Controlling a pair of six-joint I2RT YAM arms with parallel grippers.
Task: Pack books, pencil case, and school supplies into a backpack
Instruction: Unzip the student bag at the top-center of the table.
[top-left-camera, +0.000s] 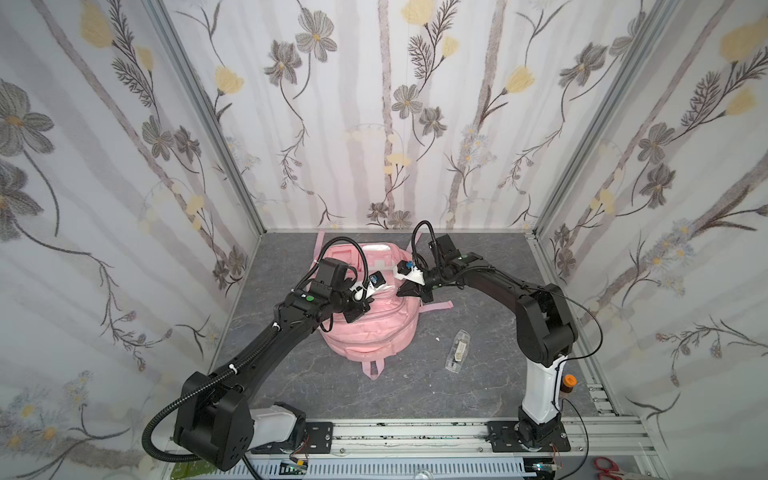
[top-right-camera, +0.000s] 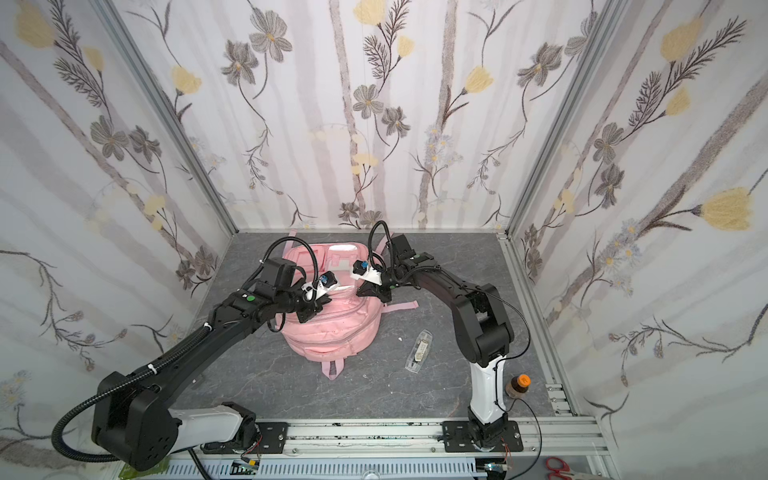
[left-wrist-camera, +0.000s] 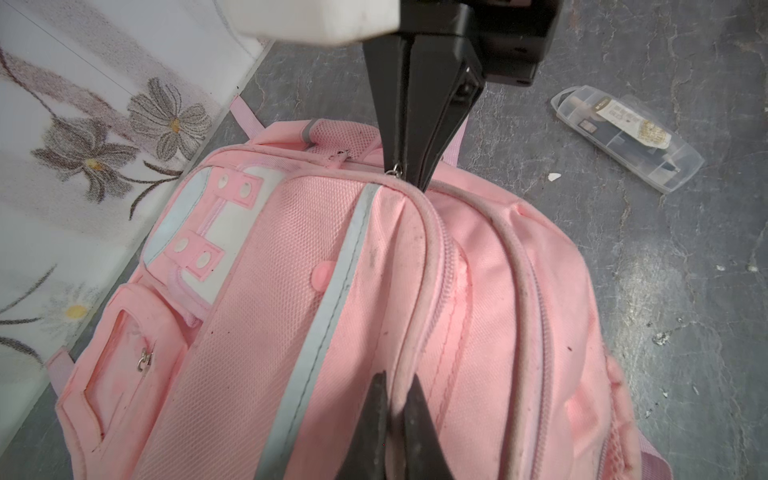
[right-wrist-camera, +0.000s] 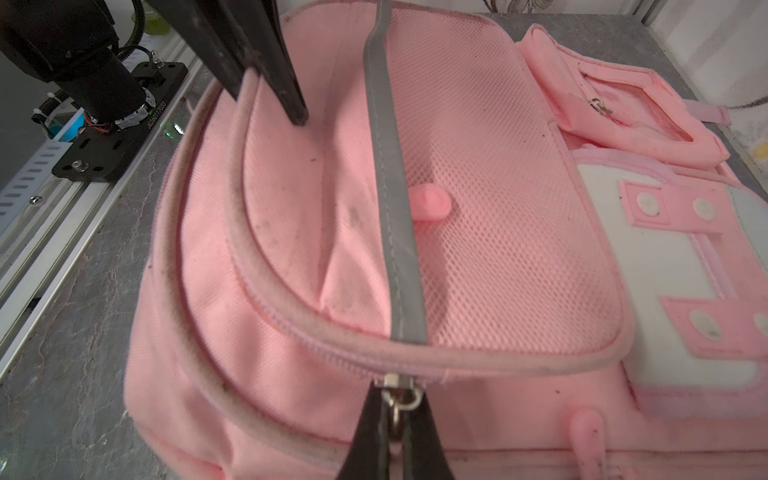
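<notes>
The pink backpack (top-left-camera: 365, 336) (top-right-camera: 332, 336) lies front up in the middle of the table. My left gripper (left-wrist-camera: 398, 380) (top-left-camera: 374, 296) is shut on the pink piping (left-wrist-camera: 419, 257) along a front pocket's edge. My right gripper (right-wrist-camera: 397, 399) (top-left-camera: 400, 292) is shut on the metal zipper pull (right-wrist-camera: 400, 402) of that pocket, at the slider (right-wrist-camera: 395, 380). The left gripper's fingers (right-wrist-camera: 291, 95) also show in the right wrist view, pinching the piping. A small clear case (top-left-camera: 457, 350) (left-wrist-camera: 627, 137) of school supplies lies on the table to the backpack's right. Books and pencil case are out of view.
A brown bottle with an orange cap (top-left-camera: 568, 384) stands by the right arm's base. Red scissors (top-left-camera: 606, 467) lie outside the front rail (top-left-camera: 415, 434). Flowered walls close in the back and both sides. A pink strap (top-left-camera: 436, 306) trails from the backpack's right.
</notes>
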